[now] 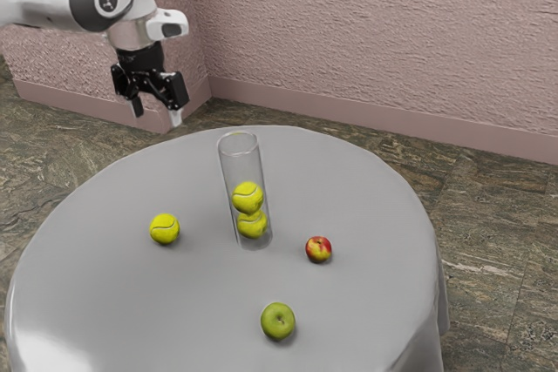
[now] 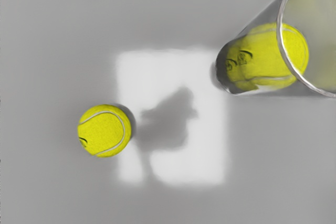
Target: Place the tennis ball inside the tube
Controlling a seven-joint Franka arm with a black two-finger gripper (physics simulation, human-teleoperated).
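High above the table's far edge hangs my gripper [image 1: 157, 111], open, its two fingers well apart with nothing between them. A loose tennis ball [image 1: 165, 229] rests on the table toward the exterior view's left. The clear tube [image 1: 241, 158] stands upright near the middle, holding two tennis balls [image 1: 248, 198] stacked one on the other. Below my hand, in the wrist view, lie the loose tennis ball [image 2: 104, 130] and, apart from it, the tube [image 2: 282, 30] with yellow balls inside.
The round table [image 1: 105, 285] has a grey cloth. A red and yellow apple [image 1: 319, 249] lies beside the tube toward the exterior view's right, and a green apple [image 1: 278, 321] sits nearer that camera. A pink textured wall [image 1: 366, 32] rises behind.
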